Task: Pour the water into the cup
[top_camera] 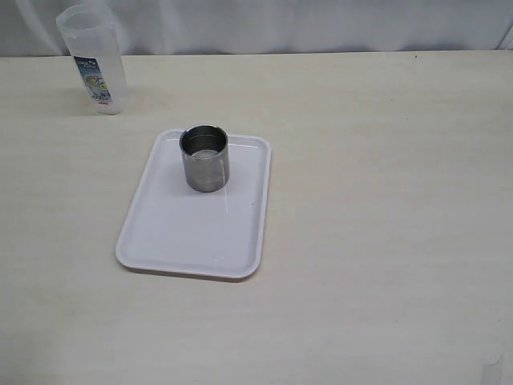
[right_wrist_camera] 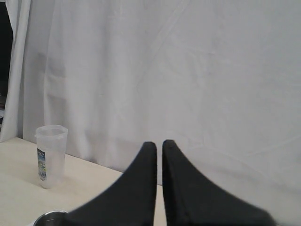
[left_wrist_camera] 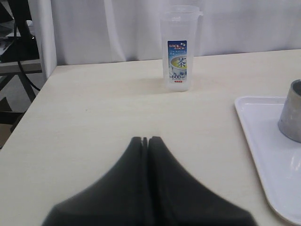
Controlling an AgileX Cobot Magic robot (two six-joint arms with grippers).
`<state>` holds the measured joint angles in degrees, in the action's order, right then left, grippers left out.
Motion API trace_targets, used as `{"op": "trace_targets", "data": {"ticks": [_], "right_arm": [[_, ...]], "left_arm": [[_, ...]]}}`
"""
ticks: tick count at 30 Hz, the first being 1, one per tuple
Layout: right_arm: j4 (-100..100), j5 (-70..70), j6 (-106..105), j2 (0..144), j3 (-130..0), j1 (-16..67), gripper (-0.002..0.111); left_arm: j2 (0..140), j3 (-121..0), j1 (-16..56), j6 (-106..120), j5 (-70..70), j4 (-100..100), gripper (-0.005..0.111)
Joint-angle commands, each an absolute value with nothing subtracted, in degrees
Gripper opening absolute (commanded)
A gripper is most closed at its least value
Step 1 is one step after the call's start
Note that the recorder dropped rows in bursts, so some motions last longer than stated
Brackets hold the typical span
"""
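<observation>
Looked like a lab-type test setup, not anybody's kitchen. A pale wood-grain table (top_camera: 385, 241) was backed by a white curtain (right_wrist_camera: 188, 70), hung as a plain backdrop. Dark racking (left_wrist_camera: 14, 19) with a loose black cable (left_wrist_camera: 19, 52) was seen just off the table's edge. A white tray (top_camera: 184, 233), a steel cup (top_camera: 204, 164) and a labelled plastic tumbler (top_camera: 94, 64) were laid out demo-style on the table.
</observation>
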<state>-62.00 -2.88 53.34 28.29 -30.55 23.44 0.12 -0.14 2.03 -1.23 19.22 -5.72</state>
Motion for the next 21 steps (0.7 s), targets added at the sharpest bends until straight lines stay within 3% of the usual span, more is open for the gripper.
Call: {"op": "trace_targets", "data": {"ticks": [1, 14, 21], "right_arm": [[-62.66, -3.36, 53.13, 28.10, -30.47, 23.43, 0.004], [-61.16, -3.35, 53.11, 26.95, -28.43, 23.43, 0.004], [-51.53, -3.15, 41.30, 24.40, -22.49, 23.43, 0.004]], "left_arm": [[0.00, 0.00, 2.04, -1.39, 18.57, -5.33, 0.000], [0.00, 0.00, 2.04, -1.39, 18.57, -5.33, 0.000], [0.00, 0.00, 2.04, -1.39, 18.57, -5.33, 0.000]]}}
